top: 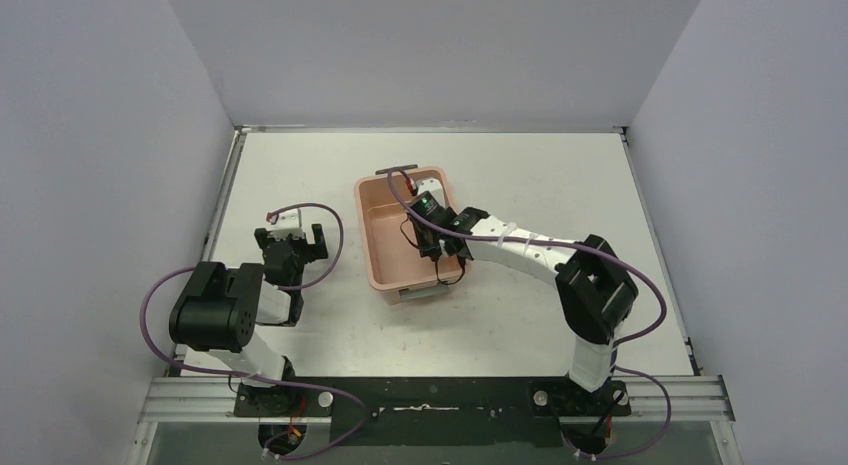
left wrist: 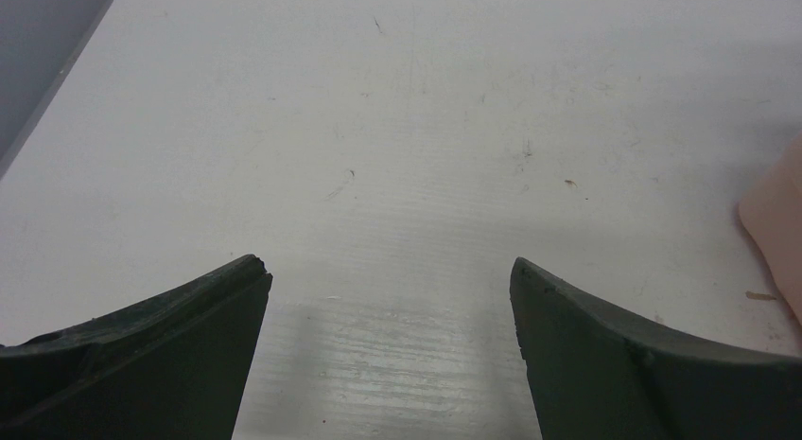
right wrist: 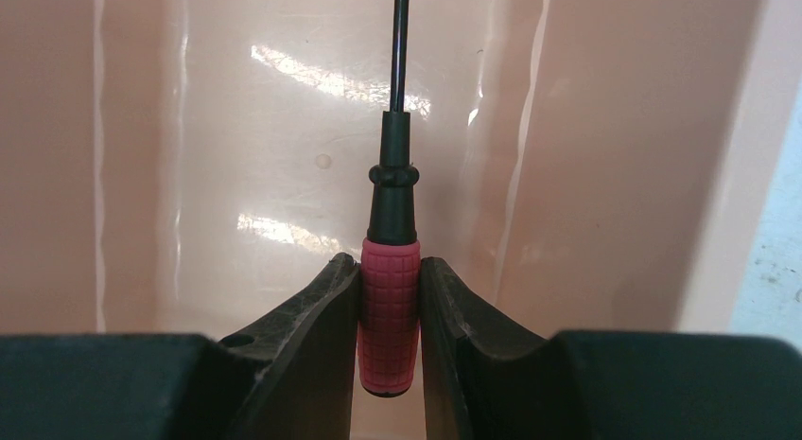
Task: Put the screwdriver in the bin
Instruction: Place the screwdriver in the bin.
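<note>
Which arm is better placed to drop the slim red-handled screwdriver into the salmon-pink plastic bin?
Right. The right gripper is shut on the screwdriver, held over the bin floor. The left gripper is open and empty over the table, beside the bin.

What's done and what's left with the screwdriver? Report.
Done: the grasp. The right pincer is shut on the screwdriver by its red handle.
In hand: it hangs within the bin outline, shaft pointing at the bin's inside.
Left: letting go.
The left pincer is open over the table.
</note>
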Robot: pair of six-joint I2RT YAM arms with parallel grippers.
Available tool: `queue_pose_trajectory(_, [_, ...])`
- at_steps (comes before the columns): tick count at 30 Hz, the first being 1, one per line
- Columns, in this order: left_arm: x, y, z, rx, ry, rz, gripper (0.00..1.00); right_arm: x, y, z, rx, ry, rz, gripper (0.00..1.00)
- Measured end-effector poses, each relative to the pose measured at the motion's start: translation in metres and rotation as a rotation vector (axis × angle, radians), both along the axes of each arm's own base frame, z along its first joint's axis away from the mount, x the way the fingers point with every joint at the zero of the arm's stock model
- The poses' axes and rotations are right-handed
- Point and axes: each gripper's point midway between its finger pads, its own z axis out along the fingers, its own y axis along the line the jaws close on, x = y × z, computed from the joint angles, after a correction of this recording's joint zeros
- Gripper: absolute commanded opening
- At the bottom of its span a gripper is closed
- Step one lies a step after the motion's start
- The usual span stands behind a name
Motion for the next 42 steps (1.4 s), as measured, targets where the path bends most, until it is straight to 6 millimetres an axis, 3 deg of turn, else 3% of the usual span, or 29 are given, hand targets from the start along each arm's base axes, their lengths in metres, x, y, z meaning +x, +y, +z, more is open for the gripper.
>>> queue_pose_trajectory(6, [0.000, 0.000, 0.000, 0.000, 0.000, 0.000, 0.97, 0.004, 0.006, -0.038, -0.014, 0.039, 0.009, 0.00])
queue_pose_trajectory(11, [0.000, 0.000, 0.000, 0.000, 0.000, 0.000, 0.97, -0.004, 0.002, -0.065, -0.031, 0.079, 0.020, 0.10])
queue_pose_trajectory(23, [0.000, 0.000, 0.000, 0.000, 0.000, 0.000, 0.97, -0.002, 0.009, -0.066, 0.007, 0.067, 0.032, 0.19])
queue_pose_trajectory(25, [0.000, 0.000, 0.000, 0.000, 0.000, 0.000, 0.97, -0.001, 0.011, -0.066, 0.012, 0.065, 0.033, 0.27])
queue_pose_trajectory(27, [0.000, 0.000, 0.000, 0.000, 0.000, 0.000, 0.97, -0.001, 0.012, -0.068, 0.015, 0.066, 0.035, 0.44])
queue_pose_trajectory(30, [0.000, 0.000, 0.000, 0.000, 0.000, 0.000, 0.97, -0.001, 0.014, -0.070, 0.023, 0.070, 0.038, 0.59])
queue_pose_trajectory(38, [0.000, 0.000, 0.000, 0.000, 0.000, 0.000, 0.97, 0.000, 0.016, -0.069, 0.026, 0.061, 0.042, 0.93])
queue_pose_trajectory(42, [0.000, 0.000, 0.000, 0.000, 0.000, 0.000, 0.97, -0.001, 0.016, -0.069, 0.017, 0.057, 0.044, 1.00])
